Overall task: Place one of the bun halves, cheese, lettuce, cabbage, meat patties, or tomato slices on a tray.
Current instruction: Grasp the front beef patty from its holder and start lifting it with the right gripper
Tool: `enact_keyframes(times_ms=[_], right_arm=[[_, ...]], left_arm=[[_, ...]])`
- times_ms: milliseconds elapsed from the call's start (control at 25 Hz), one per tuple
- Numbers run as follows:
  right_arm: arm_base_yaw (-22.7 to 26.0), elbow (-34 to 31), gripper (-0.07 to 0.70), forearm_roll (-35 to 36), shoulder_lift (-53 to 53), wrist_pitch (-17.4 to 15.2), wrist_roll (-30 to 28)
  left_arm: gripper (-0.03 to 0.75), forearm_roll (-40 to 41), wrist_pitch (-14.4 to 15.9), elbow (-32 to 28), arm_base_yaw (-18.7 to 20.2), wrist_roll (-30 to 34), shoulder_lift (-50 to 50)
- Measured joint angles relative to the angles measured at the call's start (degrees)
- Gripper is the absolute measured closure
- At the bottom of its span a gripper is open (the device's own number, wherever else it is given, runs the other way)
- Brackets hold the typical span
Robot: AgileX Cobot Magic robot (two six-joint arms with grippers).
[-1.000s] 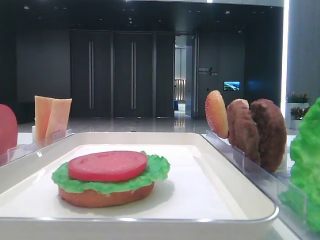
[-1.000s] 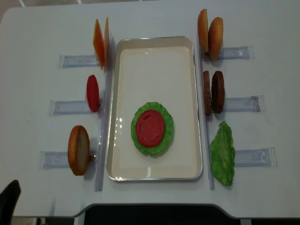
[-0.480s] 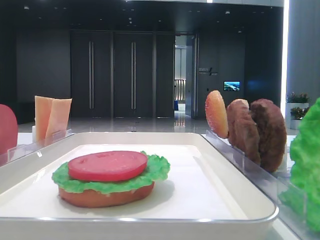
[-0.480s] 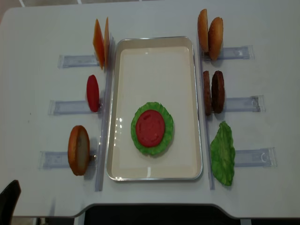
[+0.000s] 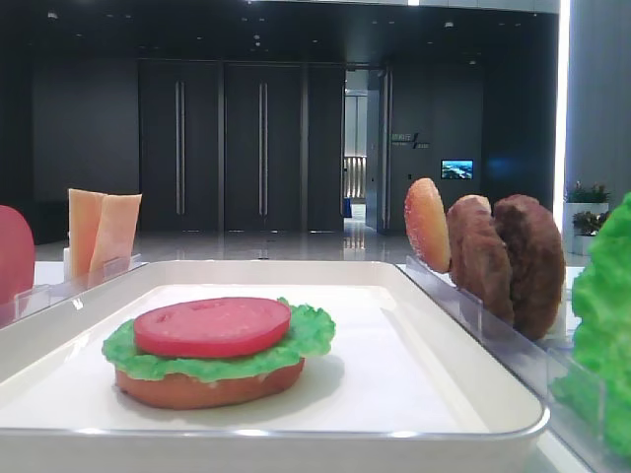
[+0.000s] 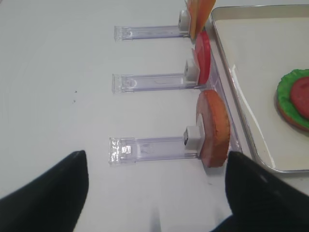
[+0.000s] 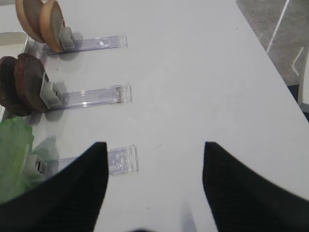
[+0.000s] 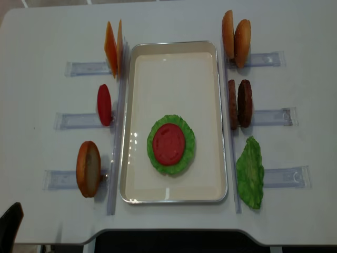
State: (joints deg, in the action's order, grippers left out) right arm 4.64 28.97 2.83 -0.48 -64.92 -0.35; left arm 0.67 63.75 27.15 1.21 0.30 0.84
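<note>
Both fingers [image 6: 43,193] [image 7: 72,188] spread wide, holding nothing.

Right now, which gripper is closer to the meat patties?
Right. The right gripper hovers open just off the patties' rack side; the meat patties lie across the tray from the left gripper.

Upright bun half [image 6: 215,126] in clear rack [image 6: 153,147] beside tray [image 6: 240,126]

One overhead, one table-level; both share tray [image 8: 174,48].
</note>
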Motion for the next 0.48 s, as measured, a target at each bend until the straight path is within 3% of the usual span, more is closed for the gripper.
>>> enact_keyframes(times_ms=[480], right_arm=[[0.0,0.0,0.219,0.0,0.0,0.0,0.0]], left_arm=[[0.024,0.0,0.0,0.0,0.0,0.0,0.0]])
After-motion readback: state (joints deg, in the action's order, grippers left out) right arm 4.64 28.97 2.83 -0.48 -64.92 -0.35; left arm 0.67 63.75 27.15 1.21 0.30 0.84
